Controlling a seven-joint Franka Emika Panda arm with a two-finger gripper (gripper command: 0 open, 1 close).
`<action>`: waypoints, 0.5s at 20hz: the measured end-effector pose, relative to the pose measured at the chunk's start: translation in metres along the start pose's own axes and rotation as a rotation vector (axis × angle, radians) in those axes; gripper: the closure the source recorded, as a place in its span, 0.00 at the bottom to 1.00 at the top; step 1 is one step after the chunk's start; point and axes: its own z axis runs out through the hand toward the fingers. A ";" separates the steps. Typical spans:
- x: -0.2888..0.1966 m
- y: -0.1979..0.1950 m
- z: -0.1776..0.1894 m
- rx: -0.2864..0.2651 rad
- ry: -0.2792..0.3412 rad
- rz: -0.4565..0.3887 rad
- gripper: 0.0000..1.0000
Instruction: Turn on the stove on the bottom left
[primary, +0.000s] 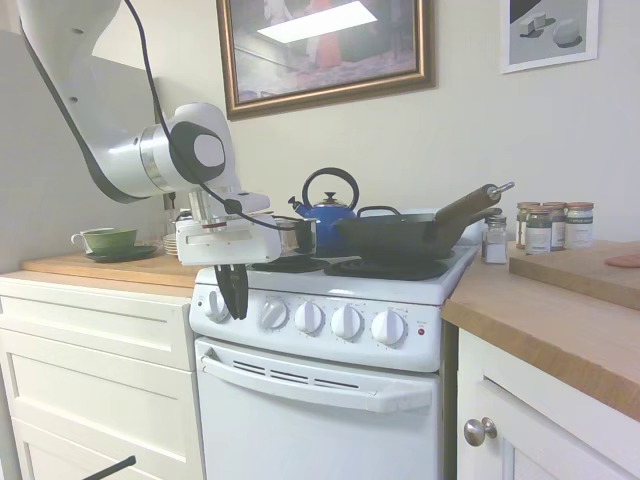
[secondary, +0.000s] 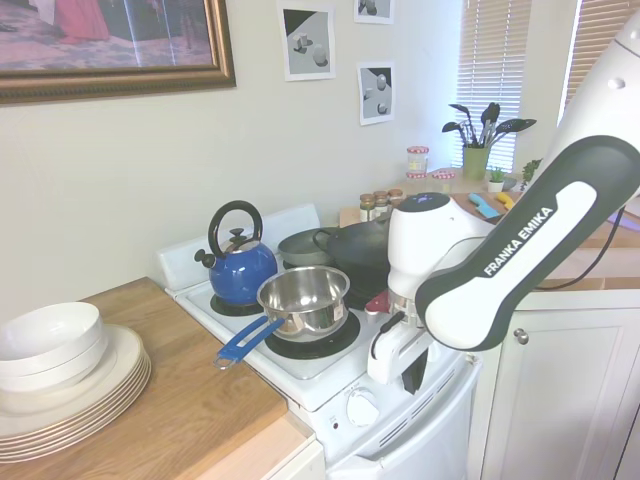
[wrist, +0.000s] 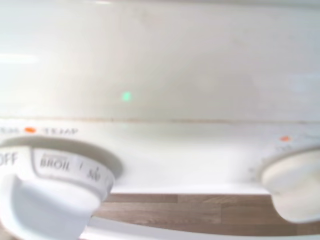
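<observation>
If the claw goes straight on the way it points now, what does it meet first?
The claw points down, in front of the stove's knob panel, between the two leftmost knobs. Going straight down, it would probably meet the oven-door handle first, though depth is unclear; it might pass in front of it.
</observation>
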 end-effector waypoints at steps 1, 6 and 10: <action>0.001 0.003 -0.003 0.003 0.003 0.006 1.00; 0.007 0.014 -0.011 0.016 0.007 0.048 1.00; 0.012 0.018 -0.018 0.037 0.003 0.095 0.00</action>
